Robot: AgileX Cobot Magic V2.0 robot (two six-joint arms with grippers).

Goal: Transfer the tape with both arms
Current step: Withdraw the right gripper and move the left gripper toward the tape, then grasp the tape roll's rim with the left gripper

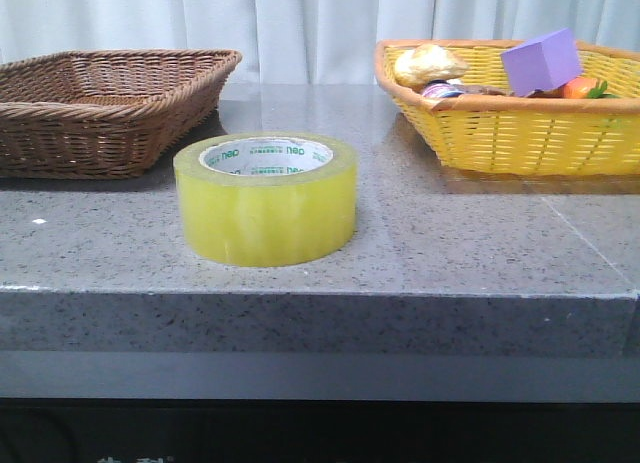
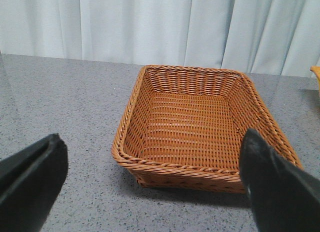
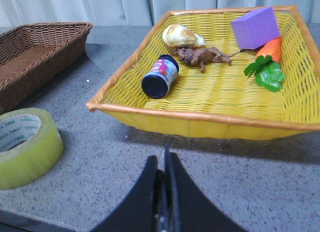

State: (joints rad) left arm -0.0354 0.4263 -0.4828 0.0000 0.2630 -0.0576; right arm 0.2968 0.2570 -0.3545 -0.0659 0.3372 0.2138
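Note:
The tape (image 1: 266,199), a wide yellow translucent roll with a white core and green lettering, lies flat on the grey table near its front edge, between the two baskets. It also shows in the right wrist view (image 3: 26,147), off to the side of my right gripper (image 3: 162,159), which is shut and empty above the table in front of the yellow basket. My left gripper (image 2: 150,162) is wide open and empty, facing the brown basket's near rim. Neither gripper shows in the front view.
An empty brown wicker basket (image 1: 100,108) stands at the back left (image 2: 195,122). A yellow basket (image 1: 520,133) at the back right (image 3: 200,117) holds a purple cube (image 3: 255,27), a can (image 3: 160,76), bread (image 3: 181,35), a carrot (image 3: 267,54) and a brown toy.

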